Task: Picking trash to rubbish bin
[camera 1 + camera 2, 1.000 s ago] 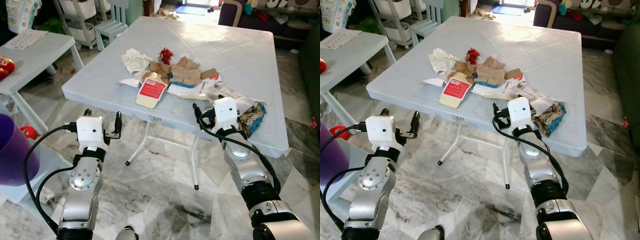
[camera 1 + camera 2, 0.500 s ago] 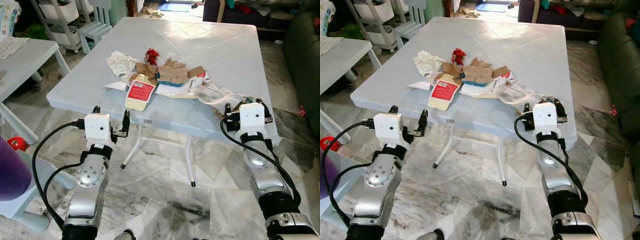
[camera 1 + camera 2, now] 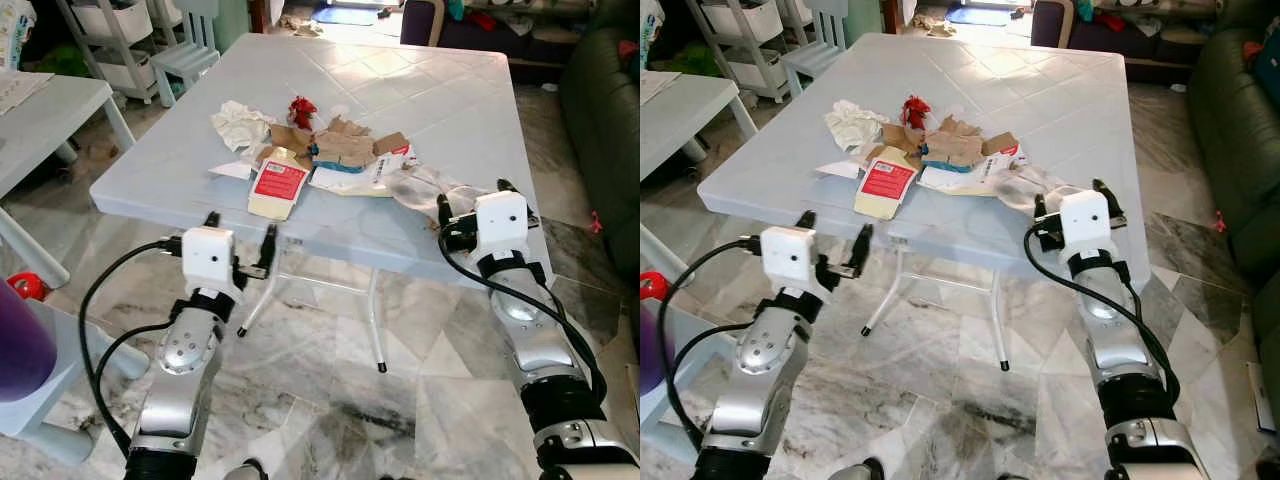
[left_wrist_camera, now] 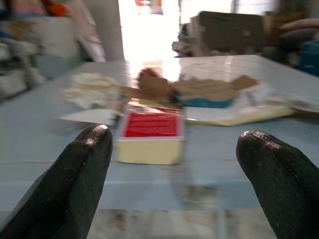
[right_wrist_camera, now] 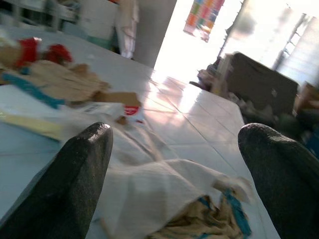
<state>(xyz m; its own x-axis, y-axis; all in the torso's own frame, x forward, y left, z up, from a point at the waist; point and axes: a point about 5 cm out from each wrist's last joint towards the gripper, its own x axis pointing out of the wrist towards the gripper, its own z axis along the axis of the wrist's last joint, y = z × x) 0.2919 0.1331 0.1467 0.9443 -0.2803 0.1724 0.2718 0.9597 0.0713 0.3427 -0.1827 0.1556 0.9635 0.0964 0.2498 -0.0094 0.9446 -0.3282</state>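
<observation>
Right pincer agape over blurred, perhaps plastic wrapper

The right hand hides the crumpled wrapper behind it.

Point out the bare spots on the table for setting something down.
The far half of the table beyond the trash pile is bare, as is the left strip beside the crumpled tissue. The middle and the near right corner are crowded.
</observation>
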